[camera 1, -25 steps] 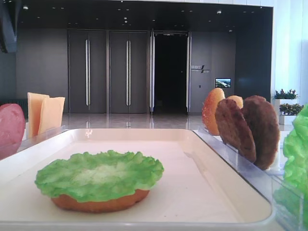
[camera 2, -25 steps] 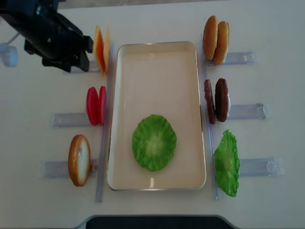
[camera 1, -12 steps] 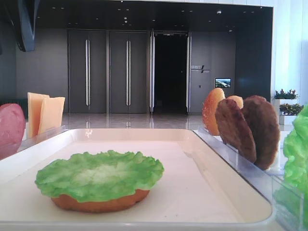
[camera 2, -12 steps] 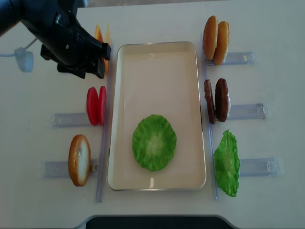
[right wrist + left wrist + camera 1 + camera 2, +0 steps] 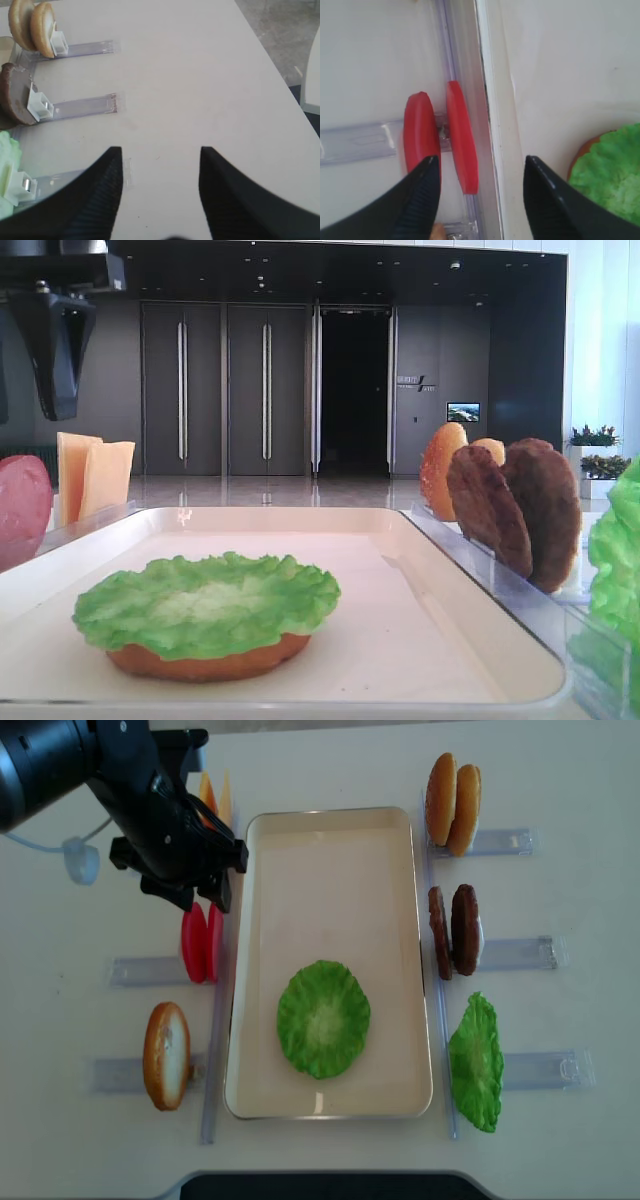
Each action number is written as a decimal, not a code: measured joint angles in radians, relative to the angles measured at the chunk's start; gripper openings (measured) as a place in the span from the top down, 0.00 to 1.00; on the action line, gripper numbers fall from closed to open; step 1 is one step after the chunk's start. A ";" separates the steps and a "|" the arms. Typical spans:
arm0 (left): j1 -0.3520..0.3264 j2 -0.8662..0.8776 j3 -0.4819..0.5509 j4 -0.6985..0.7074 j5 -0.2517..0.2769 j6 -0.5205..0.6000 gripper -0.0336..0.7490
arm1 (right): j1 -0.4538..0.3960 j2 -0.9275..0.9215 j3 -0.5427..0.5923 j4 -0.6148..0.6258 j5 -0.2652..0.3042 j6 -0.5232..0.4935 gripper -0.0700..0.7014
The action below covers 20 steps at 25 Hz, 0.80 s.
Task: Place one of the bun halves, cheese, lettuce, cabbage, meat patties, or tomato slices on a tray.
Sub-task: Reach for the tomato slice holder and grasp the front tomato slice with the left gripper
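Spread wide with nothing between its jaws, the left gripper [image 5: 205, 892] is held just above the tomato slices [image 5: 201, 941], which are stood on edge in a clear rack [image 5: 140, 970] just left of the tray [image 5: 330, 850]. On the tray, a lettuce leaf [image 5: 323, 1018] is laid over a bun half [image 5: 205, 660]. Further right, bun halves [image 5: 452, 804], meat patties [image 5: 454, 930] and lettuce [image 5: 476, 1062] are racked, and the right gripper [image 5: 160, 195] is seen parted over bare tabletop [image 5: 190, 75].
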 joint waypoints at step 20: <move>0.000 0.142 0.000 0.020 -0.002 0.013 0.43 | 0.000 0.000 0.000 0.000 0.000 0.000 0.43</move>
